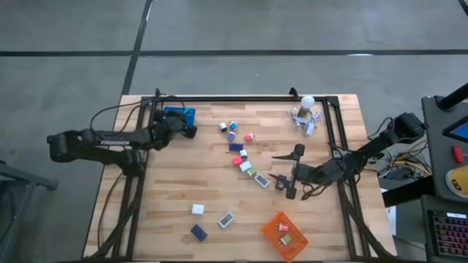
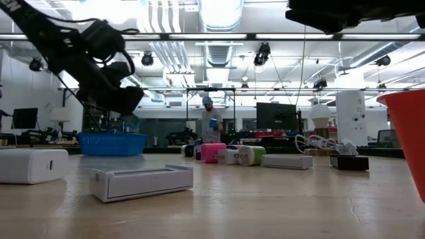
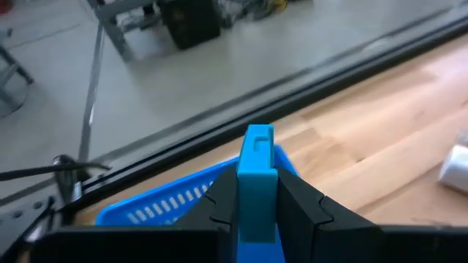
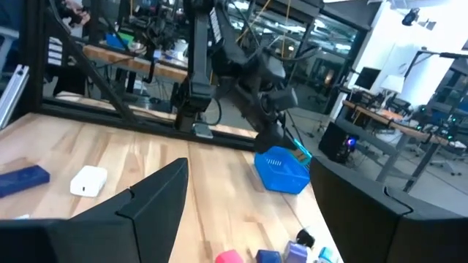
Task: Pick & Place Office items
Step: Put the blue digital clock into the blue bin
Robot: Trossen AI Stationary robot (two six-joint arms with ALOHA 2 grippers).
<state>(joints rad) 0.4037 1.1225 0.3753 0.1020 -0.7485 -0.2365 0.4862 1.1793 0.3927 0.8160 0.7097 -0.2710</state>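
1. Over the blue mesh basket (image 1: 180, 115) at the desk's (image 1: 175, 190) far left corner, the left claw (image 3: 257, 212) pinches a blue block (image 3: 257, 183).
2. Near the right edge, the right claw (image 1: 289, 174) hangs spread beside the row of small office items (image 1: 245, 157) mid-desk.

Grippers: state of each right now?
Left tool: closed on a blue block, above the blue basket.
Right tool: open, empty, high over the table near the item row.
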